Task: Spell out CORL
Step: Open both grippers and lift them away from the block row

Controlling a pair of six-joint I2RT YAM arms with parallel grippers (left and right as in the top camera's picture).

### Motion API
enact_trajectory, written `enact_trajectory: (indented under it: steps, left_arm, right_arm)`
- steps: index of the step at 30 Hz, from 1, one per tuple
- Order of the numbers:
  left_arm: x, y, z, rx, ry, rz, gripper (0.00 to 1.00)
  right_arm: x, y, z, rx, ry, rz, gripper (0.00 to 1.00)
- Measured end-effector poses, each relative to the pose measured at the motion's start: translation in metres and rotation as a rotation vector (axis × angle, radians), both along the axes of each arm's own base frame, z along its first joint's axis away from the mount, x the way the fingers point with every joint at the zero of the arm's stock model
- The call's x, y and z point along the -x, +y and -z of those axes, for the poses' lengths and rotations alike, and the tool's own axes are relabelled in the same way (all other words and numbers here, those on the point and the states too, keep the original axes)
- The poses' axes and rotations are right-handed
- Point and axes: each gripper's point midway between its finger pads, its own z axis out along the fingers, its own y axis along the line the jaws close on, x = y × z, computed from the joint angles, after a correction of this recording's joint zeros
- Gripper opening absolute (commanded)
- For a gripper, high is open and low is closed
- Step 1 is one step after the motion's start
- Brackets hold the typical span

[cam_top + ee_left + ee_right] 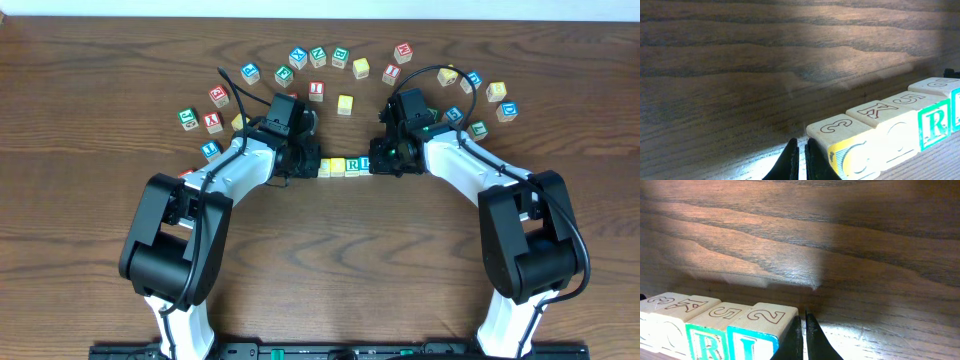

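Observation:
Four cubes stand side by side in a row (345, 166) at the table's middle. From the left wrist view they read: yellow C cube (855, 147), yellow O cube (897, 130), green R cube (935, 122), and the blue L cube (956, 107) at the frame edge. My left gripper (800, 143) is shut and empty, its fingers against the C cube's outer side. My right gripper (803, 316) is shut and empty too, against the outer side of the L cube (757, 337), with the R cube (710, 337) beside that.
Several loose letter cubes lie in an arc beyond the row, among them a yellow one (345, 103), a red-lettered one (403, 51) and a green one (188, 119). Both arms angle in from the near edge.

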Motion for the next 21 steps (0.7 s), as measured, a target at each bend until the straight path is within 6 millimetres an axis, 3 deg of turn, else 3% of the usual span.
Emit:
enact_trajectory:
  steps: [9,21]
  left_arm:
    - [0.002,0.003,0.001,-0.001,0.016,-0.007,0.07]
    - [-0.008,0.027,-0.002,-0.002,0.017,-0.068,0.07]
  right_arm:
    - [0.002,-0.001,0.001,-0.004,0.017,0.022,0.01]
    - [-0.001,-0.007,-0.005,-0.010,0.011,0.041,0.02]
